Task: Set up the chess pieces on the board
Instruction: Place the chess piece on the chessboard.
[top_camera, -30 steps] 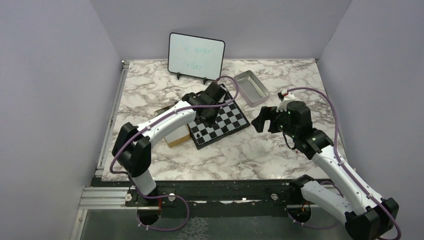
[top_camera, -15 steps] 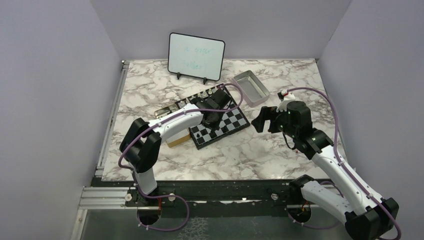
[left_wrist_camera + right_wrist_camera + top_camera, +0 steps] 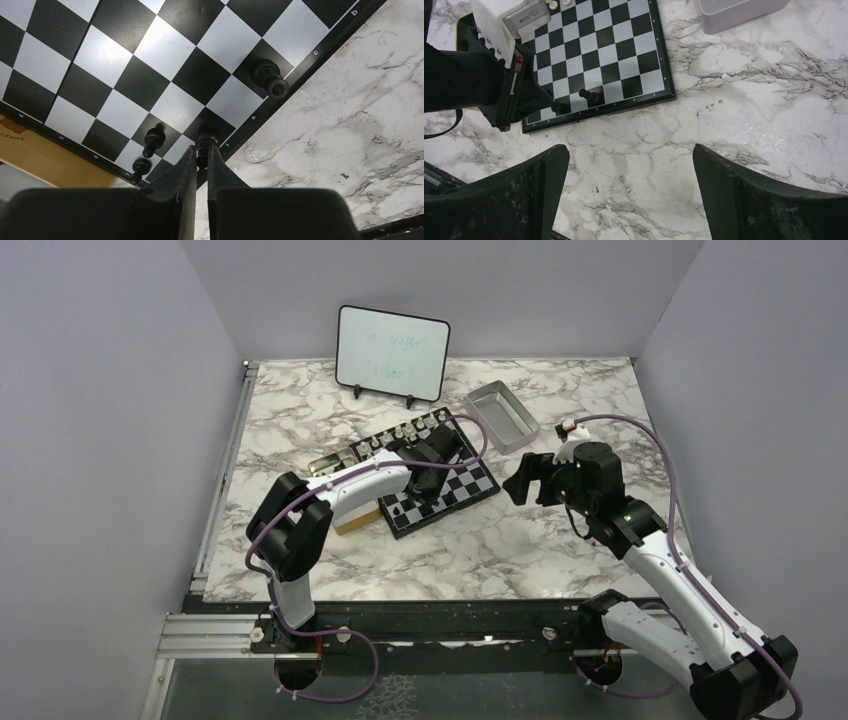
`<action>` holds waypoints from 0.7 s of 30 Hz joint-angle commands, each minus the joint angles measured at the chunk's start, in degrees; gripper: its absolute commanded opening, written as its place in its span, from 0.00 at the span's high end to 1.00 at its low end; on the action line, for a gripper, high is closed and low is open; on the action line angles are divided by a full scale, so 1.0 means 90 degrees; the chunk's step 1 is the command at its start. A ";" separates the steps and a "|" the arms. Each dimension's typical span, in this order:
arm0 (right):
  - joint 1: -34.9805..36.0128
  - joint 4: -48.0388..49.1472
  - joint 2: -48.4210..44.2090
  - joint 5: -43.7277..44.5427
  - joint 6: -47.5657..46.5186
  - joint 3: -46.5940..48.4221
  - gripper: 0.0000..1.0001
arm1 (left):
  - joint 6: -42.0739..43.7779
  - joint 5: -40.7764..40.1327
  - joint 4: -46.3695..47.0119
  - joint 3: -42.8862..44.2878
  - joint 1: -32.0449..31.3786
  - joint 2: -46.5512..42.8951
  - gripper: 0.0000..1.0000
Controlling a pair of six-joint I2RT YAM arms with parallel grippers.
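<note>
The board [image 3: 470,480] lies at the table's middle, also seen in the left wrist view [image 3: 125,80] and the right wrist view [image 3: 624,50]. My left gripper [image 3: 201,151] is shut on a black chess piece [image 3: 206,142], over a dark square by the board's near rim. Three more black pieces stand close by: two to the left [image 3: 154,140] [image 3: 141,167] and one to the right [image 3: 270,80]. From above, the left gripper [image 3: 425,487] leaves that corner in view. My right gripper [image 3: 631,165] is open and empty over bare marble, right of the board [image 3: 522,480].
Pale chess figures [image 3: 400,430] line the board's far edge. A tan metal tin [image 3: 350,515] touches the board's left side, under the left arm. A grey metal tray [image 3: 503,415] sits at the back right and a small whiteboard [image 3: 392,353] stands behind.
The left arm has lowered toward the board, its gripper staying shut. The right arm has not moved.
</note>
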 commanded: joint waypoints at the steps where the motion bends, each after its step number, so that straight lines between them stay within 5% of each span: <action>1: -0.0050 0.0039 -0.0099 0.0114 -0.0049 0.0036 0.00 | -0.0068 0.0048 0.0206 -0.0045 -0.0047 0.0059 0.90; 21: -0.0050 0.0048 -0.0106 0.0124 -0.0070 0.0035 0.00 | -0.0058 -0.0010 0.0259 -0.0064 -0.0047 0.0207 0.83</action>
